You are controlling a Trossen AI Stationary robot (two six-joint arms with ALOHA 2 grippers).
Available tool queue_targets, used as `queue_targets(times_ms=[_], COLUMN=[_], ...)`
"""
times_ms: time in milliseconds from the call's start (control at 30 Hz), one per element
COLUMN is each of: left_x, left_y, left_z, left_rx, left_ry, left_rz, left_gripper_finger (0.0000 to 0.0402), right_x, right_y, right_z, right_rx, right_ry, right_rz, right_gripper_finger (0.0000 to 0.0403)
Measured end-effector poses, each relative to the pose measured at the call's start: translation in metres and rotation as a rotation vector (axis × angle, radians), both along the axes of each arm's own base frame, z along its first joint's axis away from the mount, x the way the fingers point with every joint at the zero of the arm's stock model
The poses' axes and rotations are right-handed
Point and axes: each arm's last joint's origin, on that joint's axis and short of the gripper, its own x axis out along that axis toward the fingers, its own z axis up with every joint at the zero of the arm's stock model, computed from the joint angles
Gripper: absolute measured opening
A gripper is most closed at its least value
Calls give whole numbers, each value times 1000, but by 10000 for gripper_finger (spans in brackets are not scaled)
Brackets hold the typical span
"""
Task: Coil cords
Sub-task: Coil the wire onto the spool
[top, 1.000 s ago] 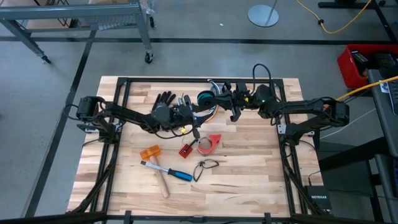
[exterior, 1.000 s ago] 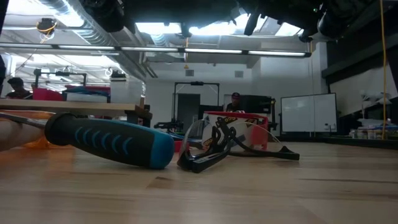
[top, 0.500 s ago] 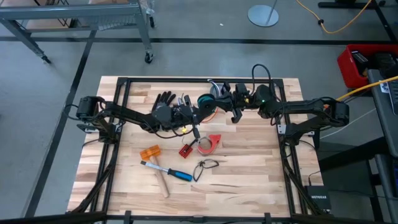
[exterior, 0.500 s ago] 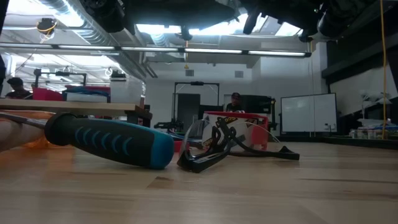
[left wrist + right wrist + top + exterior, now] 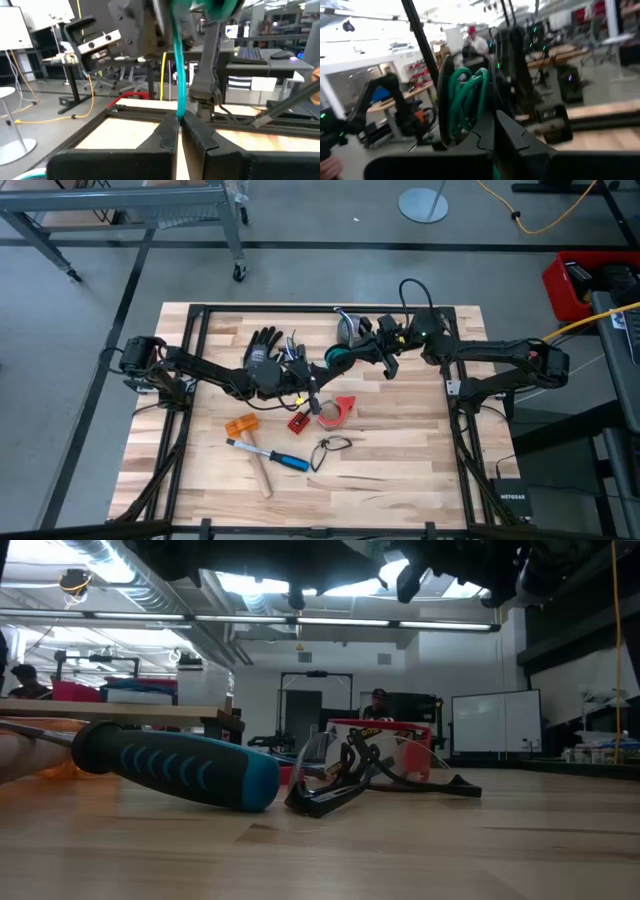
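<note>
1. Right gripper (image 5: 350, 352) sits over the far middle of the table (image 5: 400, 440), raised off the wood. In the right wrist view its fingers (image 5: 487, 127) are clamped on a coil of green cord (image 5: 466, 97), wound in several turns.
2. From above, the same green cord (image 5: 335, 358) shows as a small ring between the two grippers.
3. Left gripper (image 5: 312, 380) is just beside it, toward the near left. The left wrist view shows its fingers (image 5: 169, 135) pressed together on a single strand of the green cord (image 5: 179, 80); the strand runs taut up to the coil held by the other arm.
4. A black glove (image 5: 262, 345) lies flat on the far left of the table, beside the left arm's wrist. Thin yellow and white wires show under that wrist; too small to tell more.
5. Nearer the front: red tape dispenser (image 5: 338, 410), small red block (image 5: 298, 421), orange block (image 5: 241, 425), blue-handled screwdriver (image 5: 270, 458), black-framed safety glasses. All apart from the grippers.
6. Low view: screwdriver grip (image 5: 175, 768) and black-framed glasses (image 5: 345, 780) lie on the wood in front.
</note>
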Motion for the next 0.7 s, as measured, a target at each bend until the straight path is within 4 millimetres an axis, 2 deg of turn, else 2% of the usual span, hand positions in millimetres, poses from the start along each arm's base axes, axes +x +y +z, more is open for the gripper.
queue_targets(times_ms=[267,533,700], left_x=[-6,-19,-23], left_y=[-8,-18,-19], left_z=[-1,15,20], left_rx=[-24,-33,-32], left_ry=[86,99,87], left_rz=[19,27,39], left_gripper_finger=[2,2,2], right_x=[-5,-7,-7], right_y=[-6,-7,-6], right_z=[-8,-21,-23], right_rx=[15,30,14], right_ry=[100,232,242], right_rz=[103,120,141], right_gripper_finger=[2,2,2])
